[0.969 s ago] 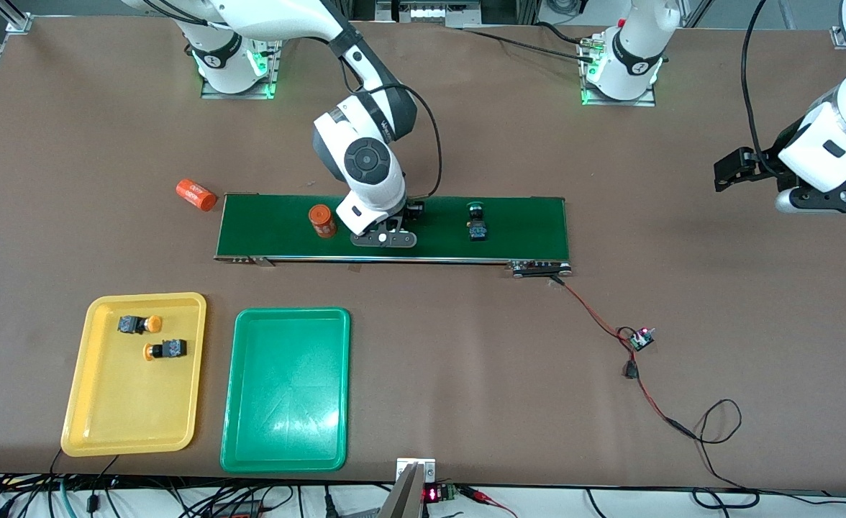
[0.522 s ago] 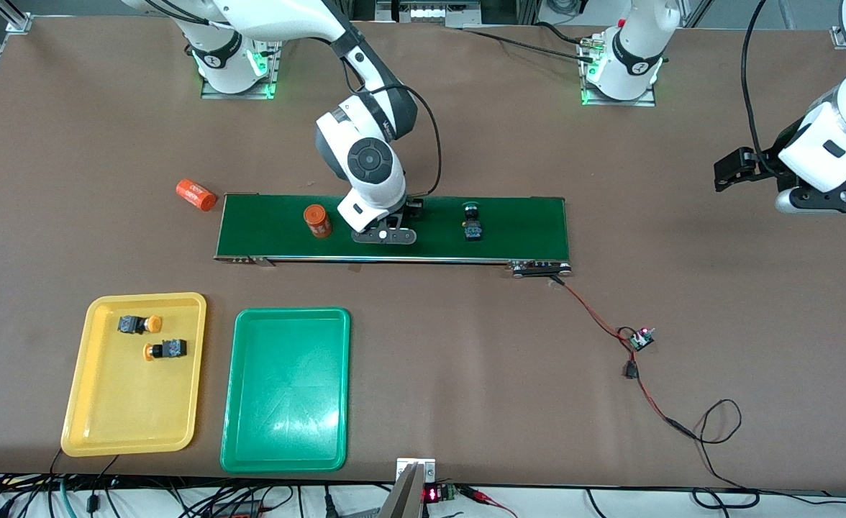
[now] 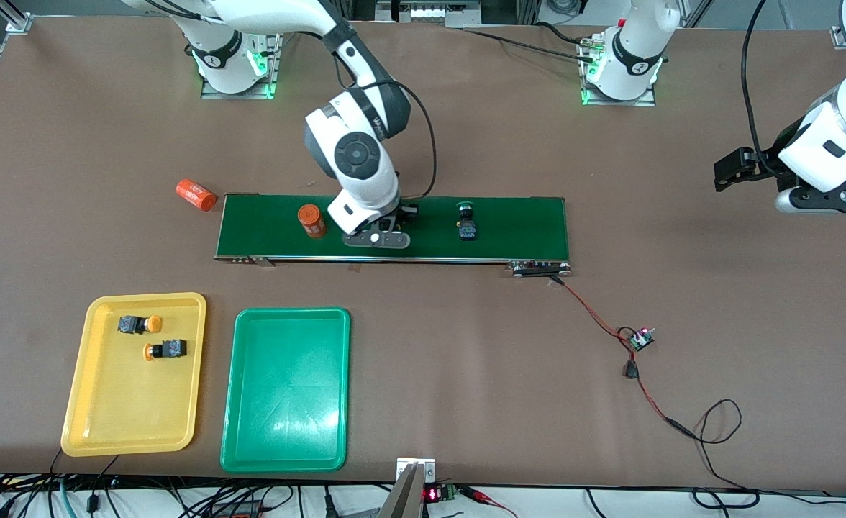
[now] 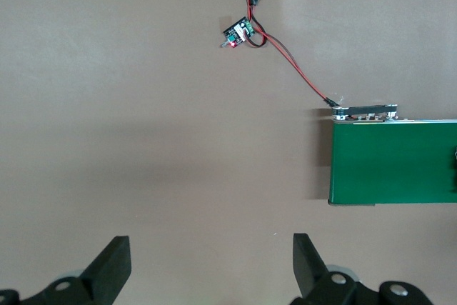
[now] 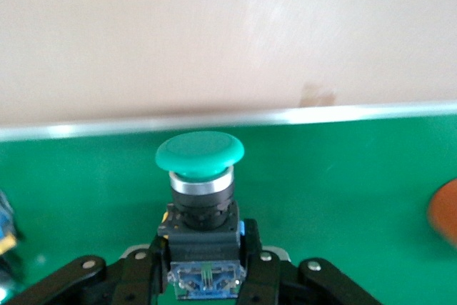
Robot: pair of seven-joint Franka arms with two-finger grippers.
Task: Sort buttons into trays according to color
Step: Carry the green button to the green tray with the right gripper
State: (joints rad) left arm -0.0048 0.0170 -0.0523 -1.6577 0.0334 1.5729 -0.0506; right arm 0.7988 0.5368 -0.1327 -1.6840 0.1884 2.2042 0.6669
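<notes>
My right gripper (image 3: 375, 237) is down on the dark green conveyor belt (image 3: 524, 223), shut on the dark body of a green-capped button (image 5: 201, 153). In the right wrist view the fingers (image 5: 251, 248) press both sides of that body. A second green button (image 3: 466, 223) lies on the belt toward the left arm's end. Two orange-capped buttons (image 3: 139, 324) (image 3: 165, 350) lie in the yellow tray (image 3: 78, 392). The green tray (image 3: 286, 403) beside it holds nothing. My left gripper (image 4: 211, 269) waits open over bare table off the belt's end.
One orange cylinder (image 3: 313, 220) stands on the belt close beside my right gripper, and another (image 3: 196, 194) lies on the table off the belt's end. A small circuit board (image 3: 640, 338) with red and black wires lies near the belt's other end.
The right gripper's fingers have shut on the green button and the hand has shifted slightly toward the right arm's end. The cylinder and second green button have drifted the same way on the belt.
</notes>
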